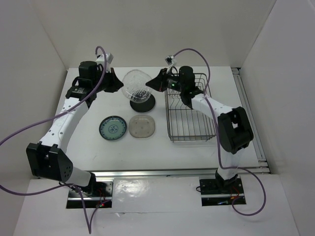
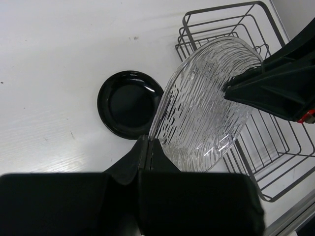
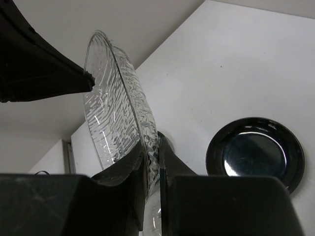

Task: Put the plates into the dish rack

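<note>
Our left gripper pinches one rim of the clear glass plate, tilted steeply over the black plate. Our right gripper pinches the opposite rim, beside the dish rack. The glass looks stiff, slick and breakable, so we judge firm rim grips safest.

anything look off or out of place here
Nothing is spilled or broken. The one odd sight is the clear glass plate, standing on edge in mid-air above the black plate, pinched at opposite edges by the left gripper and the right gripper at once. The dish rack holds no plates.
</note>
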